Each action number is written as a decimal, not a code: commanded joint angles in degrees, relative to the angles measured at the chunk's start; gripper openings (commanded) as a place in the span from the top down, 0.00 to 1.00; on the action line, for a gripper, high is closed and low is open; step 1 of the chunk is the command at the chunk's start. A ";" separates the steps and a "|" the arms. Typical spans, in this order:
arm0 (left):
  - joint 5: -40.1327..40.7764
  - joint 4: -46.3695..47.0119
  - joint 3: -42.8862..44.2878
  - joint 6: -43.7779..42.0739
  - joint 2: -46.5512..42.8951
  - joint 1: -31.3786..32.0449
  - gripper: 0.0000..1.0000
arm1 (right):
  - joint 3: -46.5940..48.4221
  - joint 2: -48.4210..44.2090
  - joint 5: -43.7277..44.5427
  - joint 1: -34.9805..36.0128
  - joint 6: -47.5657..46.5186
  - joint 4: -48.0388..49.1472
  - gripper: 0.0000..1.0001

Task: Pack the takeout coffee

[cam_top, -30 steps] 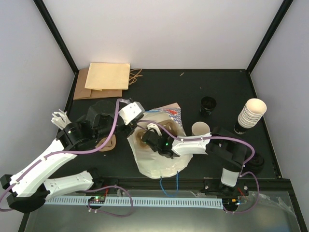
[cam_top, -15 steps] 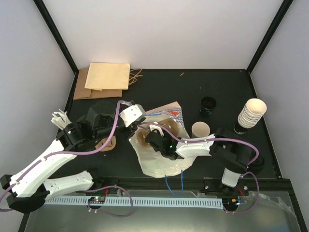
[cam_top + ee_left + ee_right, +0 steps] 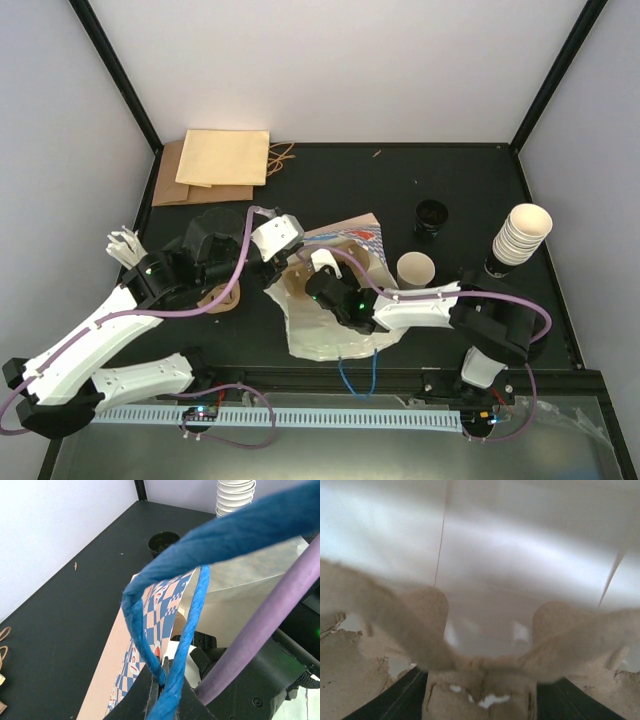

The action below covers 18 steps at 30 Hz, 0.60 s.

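Black table (image 3: 400,180) met white walls (image 3: 330,70); left gripper (image 3: 162,692) pinched the bag (image 3: 330,340) by its blue handle (image 3: 190,610); right gripper (image 3: 320,290) sat inside, its grip impossible to tell.

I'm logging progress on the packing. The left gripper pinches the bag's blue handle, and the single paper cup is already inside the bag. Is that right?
Not quite. The left gripper does pinch the blue handle of the bag, but the single cup is not inside it. The top view shows it standing upright on the table beside the bag.
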State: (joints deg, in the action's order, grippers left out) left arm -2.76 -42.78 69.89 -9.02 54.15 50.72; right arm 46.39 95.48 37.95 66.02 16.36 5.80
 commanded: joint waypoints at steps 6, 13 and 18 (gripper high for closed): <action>-2.48 -1.55 3.76 2.88 1.27 0.28 0.98 | 5.57 2.15 -0.71 -2.88 1.21 0.04 0.49; -5.47 -2.44 6.05 4.70 3.34 -1.97 0.98 | 7.06 2.13 -2.97 -3.18 -0.45 -2.56 0.50; -11.38 -2.41 7.77 6.18 3.78 -5.79 0.98 | 8.03 1.61 -4.95 -4.06 -0.80 -5.08 0.52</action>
State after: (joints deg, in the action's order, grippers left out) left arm -5.48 -44.56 74.63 -5.28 57.78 46.74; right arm 52.03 96.86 34.96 63.18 15.27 1.61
